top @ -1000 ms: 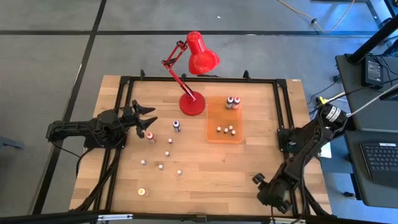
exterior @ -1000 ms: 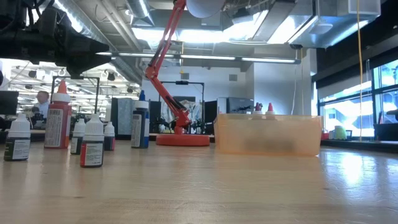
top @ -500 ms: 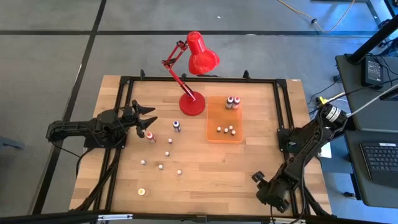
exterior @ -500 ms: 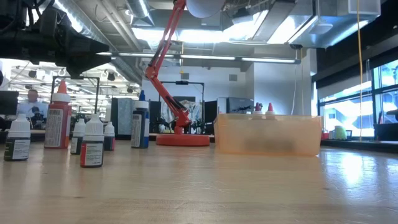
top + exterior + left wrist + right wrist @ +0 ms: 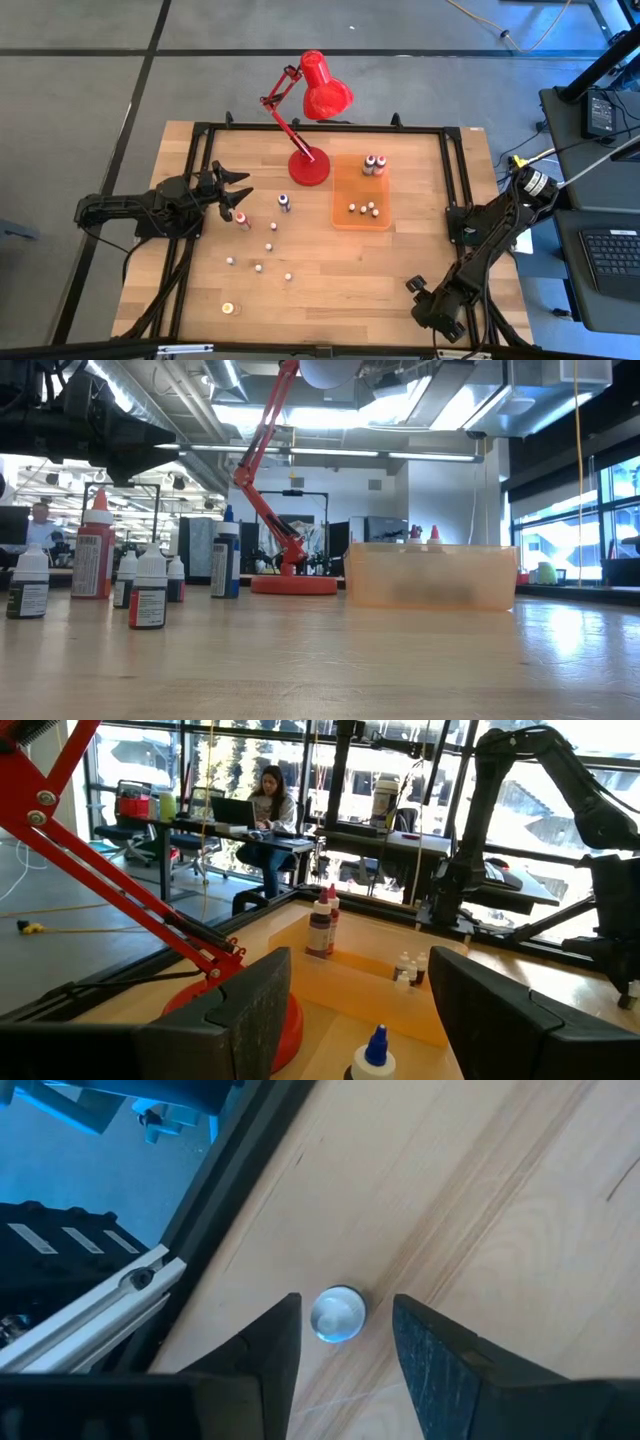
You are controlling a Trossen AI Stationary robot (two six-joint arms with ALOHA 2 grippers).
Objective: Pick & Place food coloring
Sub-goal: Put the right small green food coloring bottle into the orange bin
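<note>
The left gripper is being held wide apart, with nothing in it, at the left side of the wooden worktop. The small red food coloring bottle with a red cap is standing upright just beside it, a little nearer the front edge, so the left arm is the closer one. The right gripper (partly spread, holding nothing) is waiting by the front right corner. Other small bottles are sitting in the flat orange see-through tray.

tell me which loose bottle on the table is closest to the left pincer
The red-bodied bottle, right beside the open left pincer; the blue one stands farther toward the lamp.
</note>
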